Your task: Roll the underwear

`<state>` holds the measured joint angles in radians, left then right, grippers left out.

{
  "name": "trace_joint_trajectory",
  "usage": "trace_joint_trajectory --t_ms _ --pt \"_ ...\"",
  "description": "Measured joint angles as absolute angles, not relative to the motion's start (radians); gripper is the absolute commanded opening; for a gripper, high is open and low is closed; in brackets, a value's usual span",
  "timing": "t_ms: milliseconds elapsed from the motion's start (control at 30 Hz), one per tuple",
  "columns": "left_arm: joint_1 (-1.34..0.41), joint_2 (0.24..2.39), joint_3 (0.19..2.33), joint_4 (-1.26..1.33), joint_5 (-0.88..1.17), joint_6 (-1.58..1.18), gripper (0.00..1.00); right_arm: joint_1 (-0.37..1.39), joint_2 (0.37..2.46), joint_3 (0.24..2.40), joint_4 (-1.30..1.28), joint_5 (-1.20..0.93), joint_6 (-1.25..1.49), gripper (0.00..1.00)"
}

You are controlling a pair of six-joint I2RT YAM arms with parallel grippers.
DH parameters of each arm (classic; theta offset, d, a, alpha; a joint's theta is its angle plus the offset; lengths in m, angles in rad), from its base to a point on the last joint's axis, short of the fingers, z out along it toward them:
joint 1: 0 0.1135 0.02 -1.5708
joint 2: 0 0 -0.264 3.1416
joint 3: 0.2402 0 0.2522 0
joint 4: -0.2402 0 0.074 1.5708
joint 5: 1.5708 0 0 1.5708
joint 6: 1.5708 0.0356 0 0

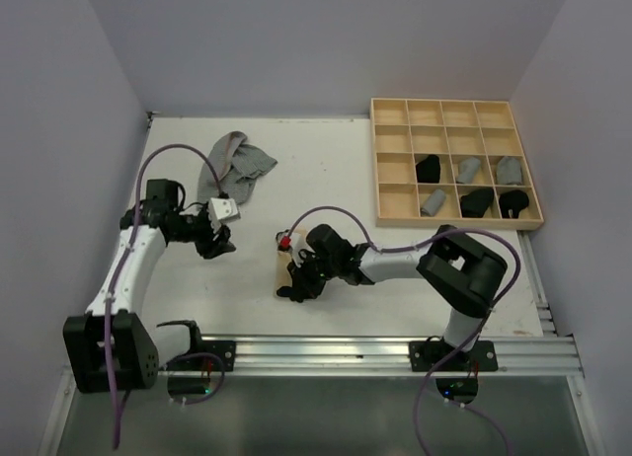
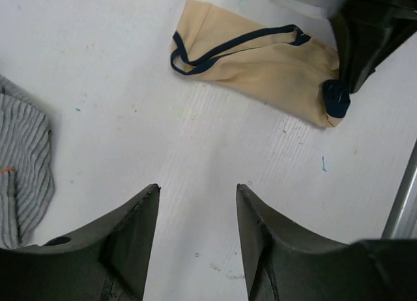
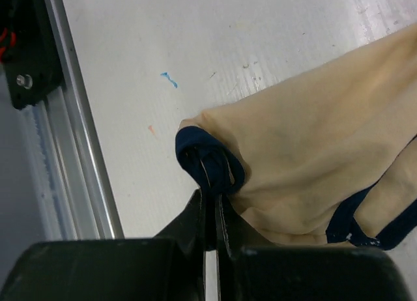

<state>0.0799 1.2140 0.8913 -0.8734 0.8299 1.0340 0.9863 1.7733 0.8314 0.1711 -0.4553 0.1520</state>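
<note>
Right hand: fingers pressed together, pinching the dark trim at one corner of the tan underwear. Trim loop bunches up right at the fingertips. Can't tell if that corner is off the surface.

Tan underwear: folded into a long narrow shape, lying on the counter at centre frame in the top view, just left of the right hand. In the left wrist view it sits in the upper middle to upper right. The right hand is on its right end, and a dark strap runs along the top edge. The rest of the cloth looks flat on the counter.

Left hand: fingers spread, nothing between them, bare counter underneath. Middle left in the top view, well apart from the tan underwear.

Grey striped garment: loose and unrolled, crumpled in the upper left of the top view. Its lower end is near the left hand. In the left wrist view it shows at the left edge, not touching the fingers.

Wooden grid tray: upper right of the top view, against the right wall. Rolled pieces fill six compartments in its lower two rows: black, grey, grey above; grey, black, black below. The leftmost column and the upper two rows hold none.

Rail: aluminium, runs along the bottom of the top view and carries both arm bases. In the right wrist view it shows at the left edge. Small blue mark on the counter between rail and cloth.
</note>
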Motion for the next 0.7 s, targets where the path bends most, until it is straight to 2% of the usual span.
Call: trace_joint_trajectory --t_ms 200,433,533,700 --pt "0.05 0.937 0.68 -0.824 0.835 1.184 0.57 0.893 1.916 0.921 0.226 -0.679 0.289 0.0" --pt "-0.224 0.692 0.453 -0.684 0.78 1.236 0.58 0.828 2.058 0.988 0.307 -0.891 0.456 0.0" --pt "-0.321 0.659 0.399 -0.631 0.737 1.24 0.57 0.815 2.105 1.007 0.354 -0.949 0.531 0.0" --pt "-0.451 0.722 0.378 -0.546 0.65 1.239 0.54 0.801 2.157 1.013 0.435 -1.011 0.641 0.0"
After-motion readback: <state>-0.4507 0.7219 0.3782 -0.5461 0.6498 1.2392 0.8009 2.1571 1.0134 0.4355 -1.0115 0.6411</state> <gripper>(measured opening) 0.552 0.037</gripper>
